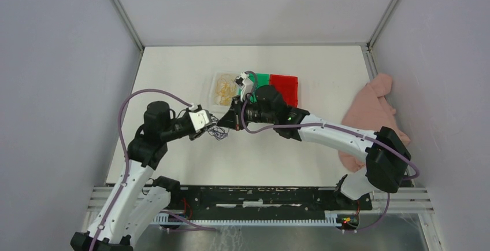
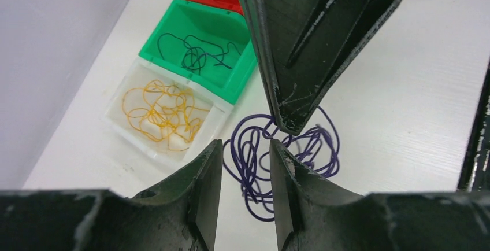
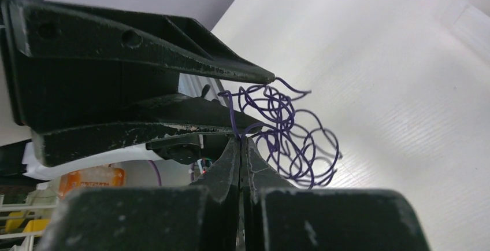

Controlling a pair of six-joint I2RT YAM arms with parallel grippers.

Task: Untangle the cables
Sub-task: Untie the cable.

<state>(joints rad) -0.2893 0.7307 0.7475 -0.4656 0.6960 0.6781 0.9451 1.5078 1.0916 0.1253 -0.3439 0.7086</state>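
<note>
The purple cable (image 2: 249,164) hangs tangled above the white surface (image 2: 393,118), near the green bin (image 2: 242,83). The right tool (image 3: 240,141) is clamped tight on one strand. The left tool (image 2: 245,145) stands partly open astride the loops, gripping nothing.

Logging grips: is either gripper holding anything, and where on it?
The right gripper pinches a strand at the edge of the purple cable; left gripper, jaws open, holds nothing.
</note>
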